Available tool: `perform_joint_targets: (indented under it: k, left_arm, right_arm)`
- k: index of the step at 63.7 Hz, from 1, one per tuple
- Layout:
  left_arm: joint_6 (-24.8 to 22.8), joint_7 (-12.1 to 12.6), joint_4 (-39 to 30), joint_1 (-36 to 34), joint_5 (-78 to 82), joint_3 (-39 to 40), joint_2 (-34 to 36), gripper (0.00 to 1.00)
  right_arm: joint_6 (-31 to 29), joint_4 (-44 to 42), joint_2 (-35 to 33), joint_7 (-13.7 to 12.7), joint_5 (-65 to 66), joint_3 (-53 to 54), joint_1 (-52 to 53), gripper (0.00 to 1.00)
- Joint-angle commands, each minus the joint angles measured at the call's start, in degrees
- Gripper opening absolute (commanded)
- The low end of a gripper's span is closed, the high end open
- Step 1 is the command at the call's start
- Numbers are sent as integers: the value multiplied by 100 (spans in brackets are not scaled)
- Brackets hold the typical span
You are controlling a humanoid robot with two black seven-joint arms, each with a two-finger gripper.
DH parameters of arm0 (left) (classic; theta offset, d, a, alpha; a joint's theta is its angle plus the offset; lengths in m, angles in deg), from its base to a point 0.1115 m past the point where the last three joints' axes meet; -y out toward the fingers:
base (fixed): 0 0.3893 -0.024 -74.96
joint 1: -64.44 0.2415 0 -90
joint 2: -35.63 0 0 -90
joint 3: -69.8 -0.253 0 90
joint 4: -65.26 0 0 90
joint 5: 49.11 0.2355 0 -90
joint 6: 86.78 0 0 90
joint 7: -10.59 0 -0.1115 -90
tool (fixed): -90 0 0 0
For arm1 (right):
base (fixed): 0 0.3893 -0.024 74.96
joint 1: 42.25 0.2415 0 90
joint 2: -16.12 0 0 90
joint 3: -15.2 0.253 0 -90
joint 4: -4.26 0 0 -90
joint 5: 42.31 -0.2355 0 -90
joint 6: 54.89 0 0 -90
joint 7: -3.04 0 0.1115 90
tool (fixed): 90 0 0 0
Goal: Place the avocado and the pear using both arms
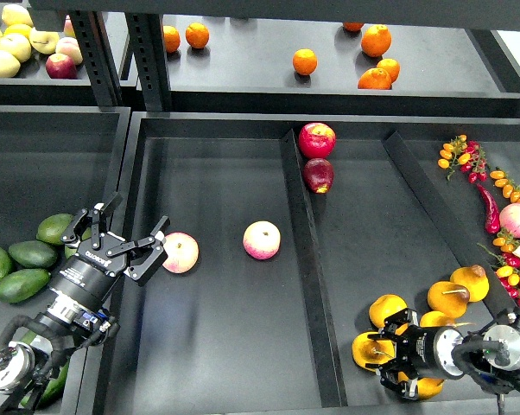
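here the biggest thing is the dark shelf tray [217,363] in front of me, split by a divider into 2 main compartments, with more compartments at the left and at the right. my left gripper [126,232] hangs over the left edge of the middle compartment with its fingers spread wide and nothing between them; a pink-yellow peach [180,252] lies just beside its fingertips, and a second peach [262,239] is near. the avocados [33,253], dark green ovals, lie in the left compartment, close behind this gripper, not yet touched. my right gripper [396,360] is low in the right compartment, on the heap of yellow-orange pears [447,298]; whether it is closed around the pear [370,349] under it, i cannot tell for sure. so i judge the picking step is in hand: the right arm is at its fruit, and the left must next turn back to 1 avocado and close on it.
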Motion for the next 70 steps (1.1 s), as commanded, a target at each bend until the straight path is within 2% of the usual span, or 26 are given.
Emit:
perform_joint_targets:
  k: [1, 10, 16, 17, 21, 27, 30, 43, 60, 66, 70]
  left_arm:
    - [0, 0, 0, -1, 0, -2, 0, 99]
    - [0, 0, 0, 8, 0, -2, 0, 99]
    - [0, 0, 0, 8, 0, -2, 0, 99]
    - [0, 0, 9, 8, 0, -2, 0, 99]
    - [0, 0, 9, 8, 0, -2, 0, 99]
    - [0, 0, 62, -1, 9, 7, 0, 99]
    - [0, 0, 88, -1, 9, 16, 0, 99]
    - [0, 0, 132, -9, 9, 51, 0, 99]
    - [0, 0, 220, -88, 18, 60, 0, 99]
    - [0, 0, 255, -115, 18, 60, 0, 99]
    - [0, 0, 395, -220, 35, 60, 0, 99]
  right_arm:
    - [4, 0, 9, 0, -4, 21, 23, 92]
    - [4, -9, 79, 0, -13, 372, 67, 94]
    - [13, -53, 377, 0, 5, 873, 75, 94]
    - [22, -114, 639, 0, 14, 1248, 75, 94]
    - [39, -228, 913, 0, 14, 1724, 75, 94]
    - [57, -387, 1291, 0, 84, 2262, 75, 95]
    - [39, -527, 1581, 0, 224, 2647, 84, 98]
    - [13, -809, 2662, 0, 751, 3940, 75, 99]
    - [-145, -862, 3682, 0, 831, 4846, 67, 99]
    - [-198, -853, 3753, 0, 831, 4995, 58, 99]
    - [-452, -896, 3753, 0, 831, 5031, 58, 99]
